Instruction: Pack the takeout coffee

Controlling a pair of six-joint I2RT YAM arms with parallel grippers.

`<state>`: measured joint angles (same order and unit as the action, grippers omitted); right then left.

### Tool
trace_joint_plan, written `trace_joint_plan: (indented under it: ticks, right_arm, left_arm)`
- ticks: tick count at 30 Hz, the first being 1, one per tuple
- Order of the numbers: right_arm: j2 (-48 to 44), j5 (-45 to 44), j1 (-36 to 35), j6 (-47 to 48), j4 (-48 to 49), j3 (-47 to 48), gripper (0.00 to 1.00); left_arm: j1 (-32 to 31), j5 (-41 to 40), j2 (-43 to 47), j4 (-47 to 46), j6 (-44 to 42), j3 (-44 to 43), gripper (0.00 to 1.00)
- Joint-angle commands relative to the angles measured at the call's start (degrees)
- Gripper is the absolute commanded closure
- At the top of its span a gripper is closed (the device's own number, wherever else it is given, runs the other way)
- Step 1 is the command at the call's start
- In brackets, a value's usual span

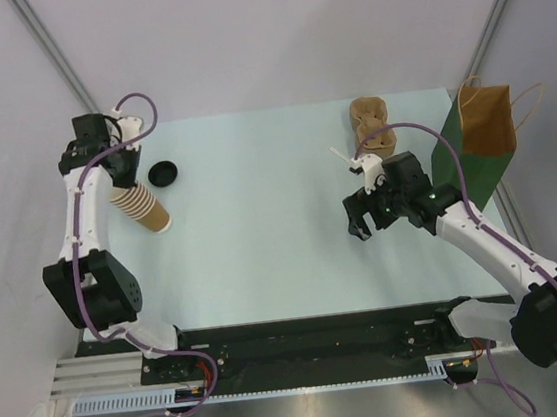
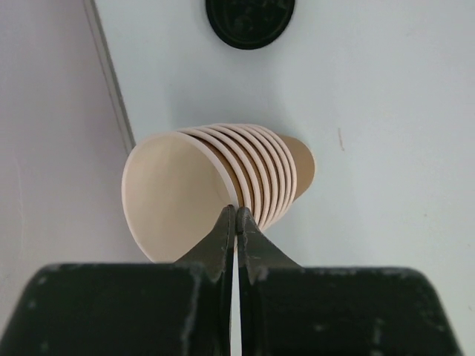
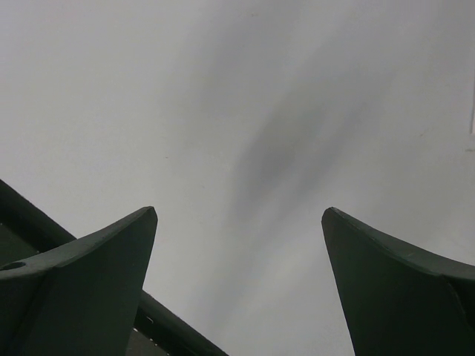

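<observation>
- left gripper [image 2: 236, 221] pressed together at cup stack [image 2: 256, 182] rim, pinch unclear; peel one cup slowly
- right gripper [image 1: 362, 227] spread wide, empty; could brace stack

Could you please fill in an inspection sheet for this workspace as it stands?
Surface: pale table, no spills seen.
Job's things: no lidded coffee seen; black lid lies loose; paper bag at far right edge.
Clutter: stack of lidless cups standing upright; cardboard cup carrier at the far side.
Grippers: left gripper shut, fingers at the stack's rim, grip unclear; right gripper open, holding nothing.
Cables: purple cables along both arms.
Surroundings: grey walls.
</observation>
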<state>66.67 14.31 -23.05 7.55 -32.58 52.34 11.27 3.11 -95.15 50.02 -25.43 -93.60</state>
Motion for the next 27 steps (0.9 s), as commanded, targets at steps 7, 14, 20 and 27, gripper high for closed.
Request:
trace_joint_plan:
  ticks: [7,14,20,27]
  right_arm:
    - [5.48,8.98,-3.41,-5.77,5.32,3.82,0.00]
    - [11.88,20.04,-4.46,-17.01,14.89,6.20,0.00]
    - [19.45,23.30,-6.04,-26.88,22.11,11.81,0.00]
    - [28.15,24.54,-8.85,-36.63,29.49,19.55,0.00]
  left_arm:
    - [-11.26,-2.06,15.25,-3.17,0.81,12.99,1.00]
    - [-21.18,-2.50,24.13,-4.05,2.31,22.49,1.00]
    - [-28.48,-3.03,30.89,-5.11,3.63,29.70,1.00]
    - [-29.20,-1.62,34.24,-3.70,4.60,31.55,1.00]
